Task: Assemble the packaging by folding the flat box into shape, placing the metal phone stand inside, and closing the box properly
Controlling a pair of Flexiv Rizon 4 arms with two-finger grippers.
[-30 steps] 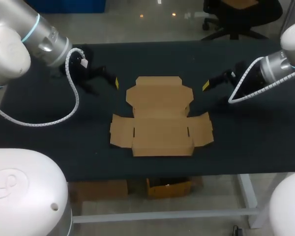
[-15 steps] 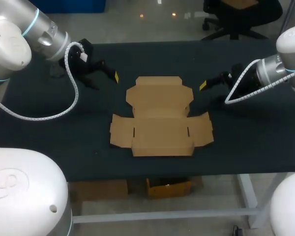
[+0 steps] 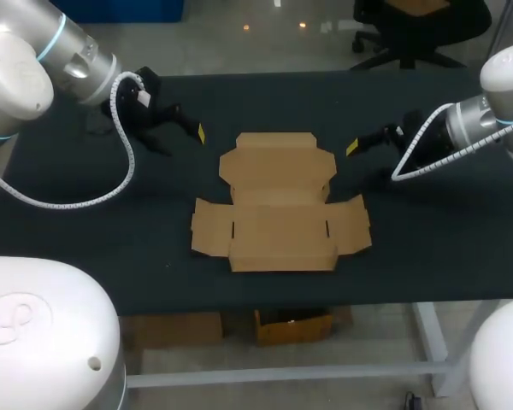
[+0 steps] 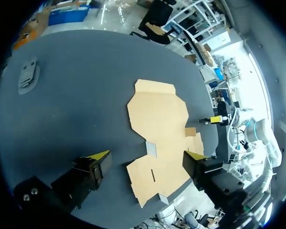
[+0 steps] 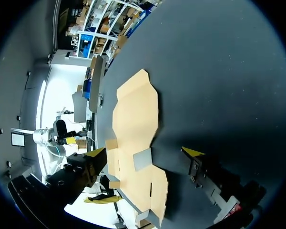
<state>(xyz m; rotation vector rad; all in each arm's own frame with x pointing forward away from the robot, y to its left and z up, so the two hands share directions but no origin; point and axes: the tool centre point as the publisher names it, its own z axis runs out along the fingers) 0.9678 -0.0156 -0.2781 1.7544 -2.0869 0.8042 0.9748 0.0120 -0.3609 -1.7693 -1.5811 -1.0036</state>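
Flat cardboard box (image 3: 278,205) lies on the tabletop (image 3: 410,231).
Your left hand (image 4: 148,154) and right hand (image 5: 144,151) hang wide open, empty.

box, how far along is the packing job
Nothing looks done: the box lies flat and unfolded on the table. Nothing is in hand: left pincer and right pincer are open, either side of it, not touching. Left: folding, putting in the likely stand, lying apart, and closing.

a robotics lab: white robot arms (image 3: 43,51) flank a black worktable (image 3: 436,256).
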